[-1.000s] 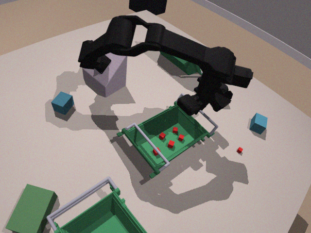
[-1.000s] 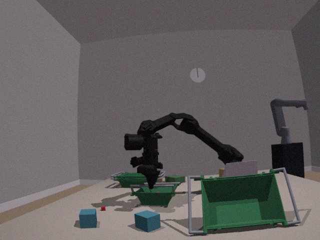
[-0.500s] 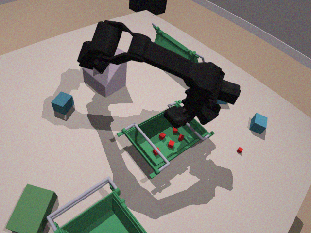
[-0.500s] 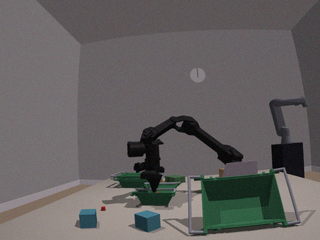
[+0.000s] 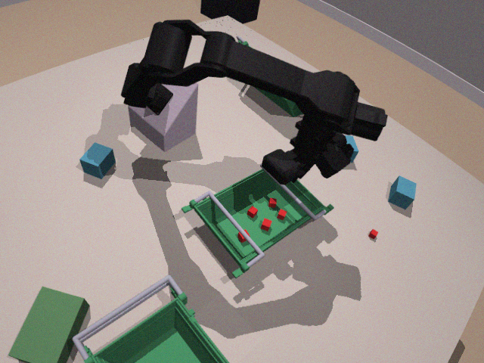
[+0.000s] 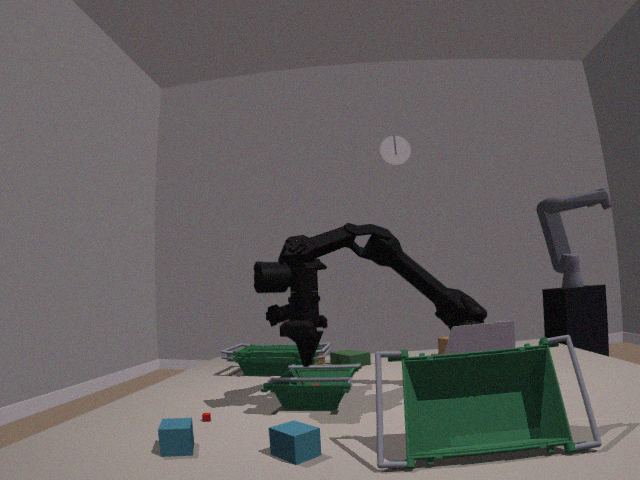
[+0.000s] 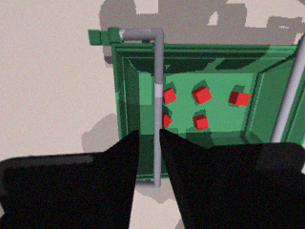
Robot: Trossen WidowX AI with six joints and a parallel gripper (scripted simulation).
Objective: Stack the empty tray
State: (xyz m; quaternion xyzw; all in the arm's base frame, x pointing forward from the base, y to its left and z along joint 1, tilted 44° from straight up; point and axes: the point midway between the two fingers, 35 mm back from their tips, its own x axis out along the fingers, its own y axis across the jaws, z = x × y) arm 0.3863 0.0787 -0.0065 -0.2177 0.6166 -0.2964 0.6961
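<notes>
The loaded tray (image 5: 287,233) (image 6: 310,400) (image 7: 238,49) stands upright with several red blocks (image 5: 266,224) (image 7: 202,94) inside. One wire bar (image 5: 236,224) (image 7: 289,93) lies in across its top. The other bar (image 5: 299,202) (image 7: 158,110) also lies inward of its end rim. My gripper (image 5: 286,180) (image 6: 307,361) (image 7: 149,135) is slightly open. Its fingertips straddle this second bar, with a gap on one side. An empty tray (image 5: 291,106) (image 6: 465,382) is tipped, its opening facing the exterior camera. Another empty tray (image 5: 156,328) (image 6: 268,364) stands upright, bars outward. Part of the gripped end is hidden by the arm.
Blue cubes (image 5: 97,160) (image 5: 402,192) (image 6: 175,438) (image 6: 295,443) stand around the loaded tray. A loose red block (image 5: 373,234) (image 6: 206,416) lies off one end. A green block (image 5: 48,326) (image 6: 350,357) and a lilac wedge (image 5: 181,113) (image 6: 480,338) also stand on the table.
</notes>
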